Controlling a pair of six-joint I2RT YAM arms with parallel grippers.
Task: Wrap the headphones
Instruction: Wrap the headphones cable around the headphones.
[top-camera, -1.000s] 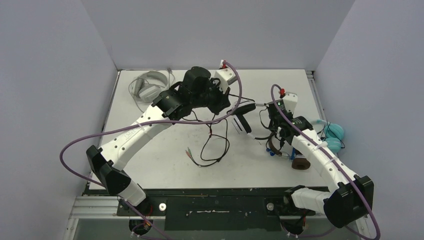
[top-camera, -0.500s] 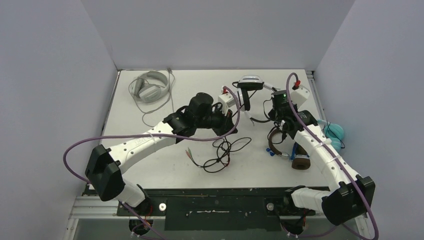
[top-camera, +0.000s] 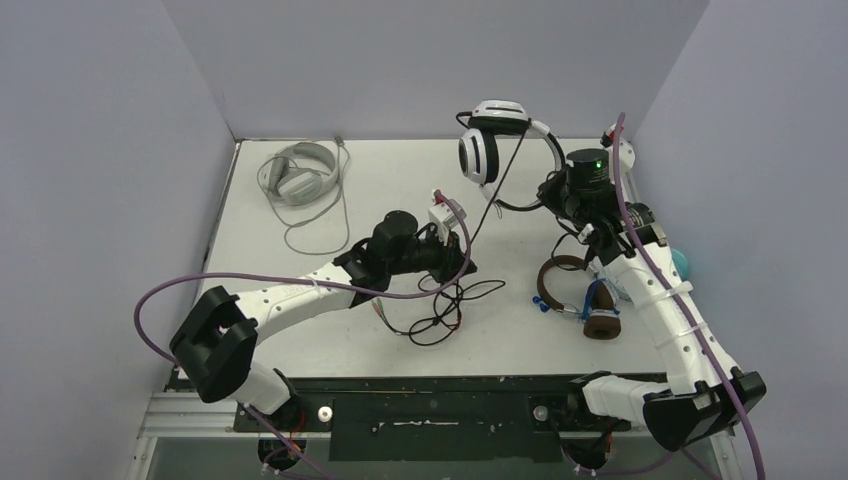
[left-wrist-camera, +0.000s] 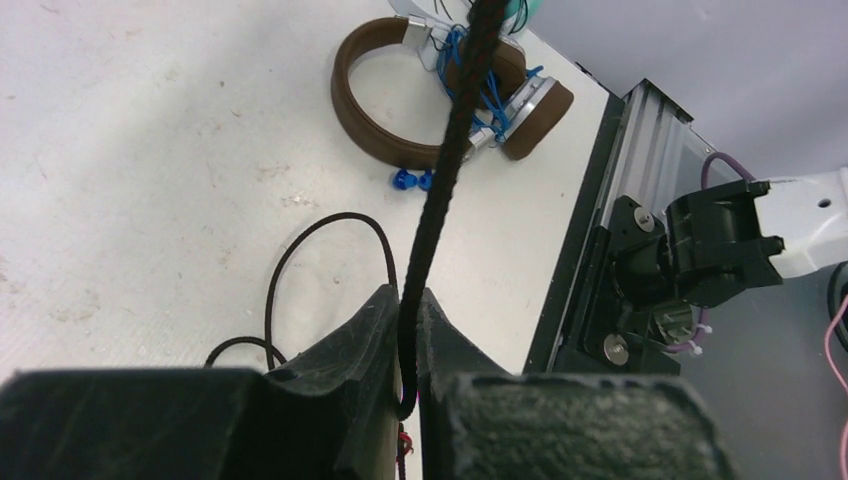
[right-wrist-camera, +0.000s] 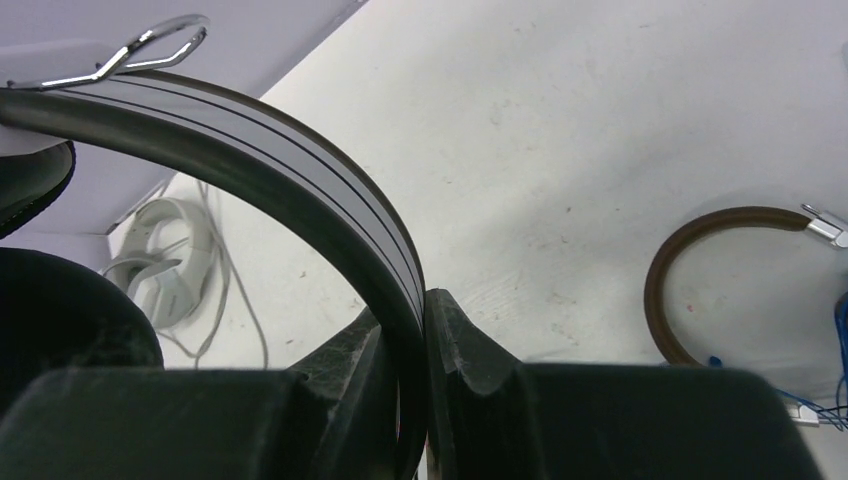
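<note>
1. Headphones lead, nearest the arm bases: slack of the black cable (left-wrist-camera: 441, 195) lies in loose loops on the table (top-camera: 400, 180). Feed the loops out gradually so that none snags or knots.
2. Left gripper (left-wrist-camera: 408, 325), well above mid-table, has its fingers closed on the black cable, which runs up and away from them. Its role is judged to be cable guide. Grip lightly enough for the cable to slide, yet firmly enough to hold tension.
3. Brown headphones (top-camera: 601, 324), with blue cable (left-wrist-camera: 404, 180) bundled at the cups, lie on the table at right. Route the black cable clear of them.
4. Right gripper (right-wrist-camera: 418, 305) is clamped on the headband (right-wrist-camera: 300, 180) of the black-and-white headphones (top-camera: 480, 155), which hang raised above the far right of the table. Lay turns side by side round the band. Avoid twisting the set out of the grip.
5. Pale grey headphones (top-camera: 300, 172) lie at the far left corner, well apart.
6. Markings: no brand, label or writing is legible in any view.
</note>
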